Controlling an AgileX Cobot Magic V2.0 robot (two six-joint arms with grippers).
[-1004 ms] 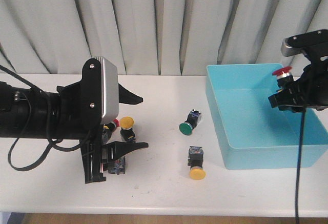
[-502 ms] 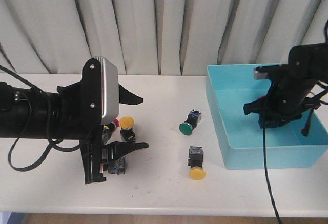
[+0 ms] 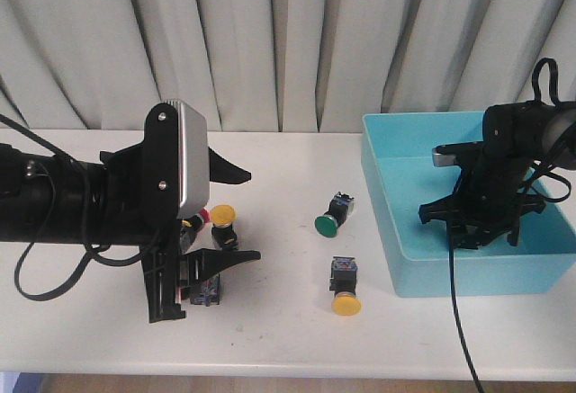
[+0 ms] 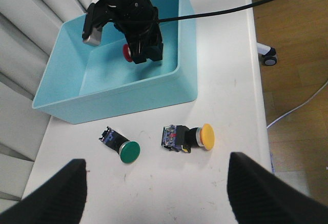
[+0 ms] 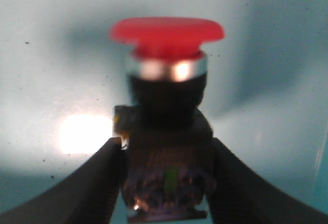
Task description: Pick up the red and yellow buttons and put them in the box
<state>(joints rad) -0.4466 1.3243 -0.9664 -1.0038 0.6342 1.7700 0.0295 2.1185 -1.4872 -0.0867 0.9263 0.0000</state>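
Item in hand: red mushroom-cap push-button on a black blocky body (image 5: 166,131), held at the body between the right gripper's (image 4: 145,54) two fingers, cap clear of them.
Location: inside the large turquoise-blue plastic bin (image 3: 405,272), low over its floor, toward the wall nearest the table's front edge; whether it touches the floor cannot be told.
Change: a second ago the right gripper held this button high above the bin's right rim; since then the arm has swung in and come down between the walls.
Meaning for the task: by my reading this is the start of the release; the red button is not yet delivered.
Right gripper: starting to open, fingers still around the red button's body.
Left gripper (image 3: 211,218): spread wide, holding nothing, hovering over the table's left part; it has not shifted over the last second.
Under the left gripper: yellow-capped button (image 3: 222,218) and a dark switch body (image 3: 206,289), neither touched as far as I can see.
Centre of the table: second yellow-capped button on black body (image 3: 346,290), lying on its side near the bin's front left corner; waiting.
Also centre: green-capped switch (image 3: 332,215), not for collection.
Surface: white table (image 3: 288,339).
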